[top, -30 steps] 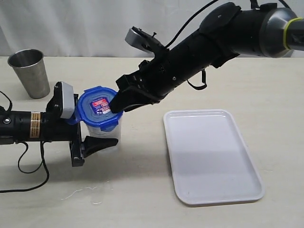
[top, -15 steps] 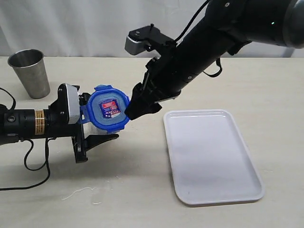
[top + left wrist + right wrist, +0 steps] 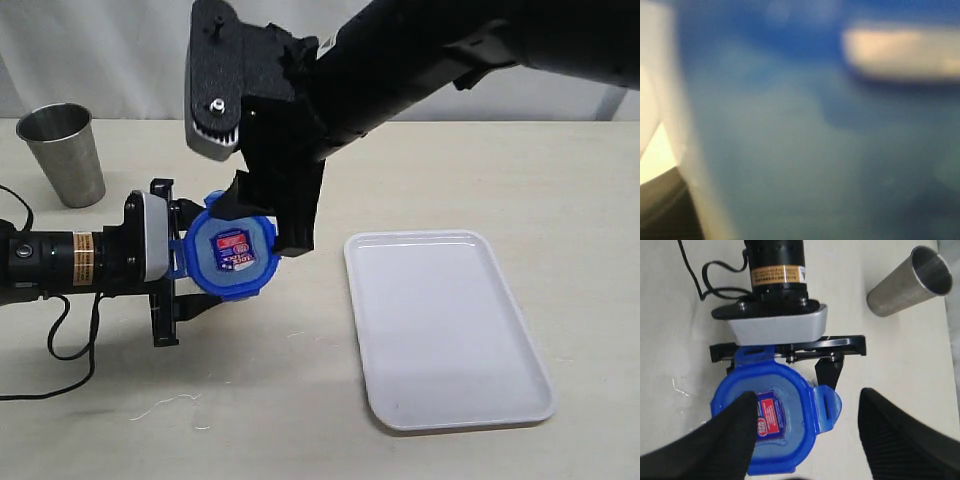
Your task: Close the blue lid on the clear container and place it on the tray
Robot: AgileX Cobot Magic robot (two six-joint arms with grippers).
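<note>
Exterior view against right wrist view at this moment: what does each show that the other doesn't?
Only the exterior view shows the tray, lying apart from the action, and the bulk of the right arm. Only the right wrist view shows one flap sticking outward from the blue lid. Both show the blue lid with its sticker, the left claw gripping just behind it, and the metal cup.

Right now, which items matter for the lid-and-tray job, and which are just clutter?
Job:
- blue lid
- clear container, mostly hidden behind the lid, gripped by the left tool
- tray

Lying about:
- metal cup
- thin pale strand
</note>
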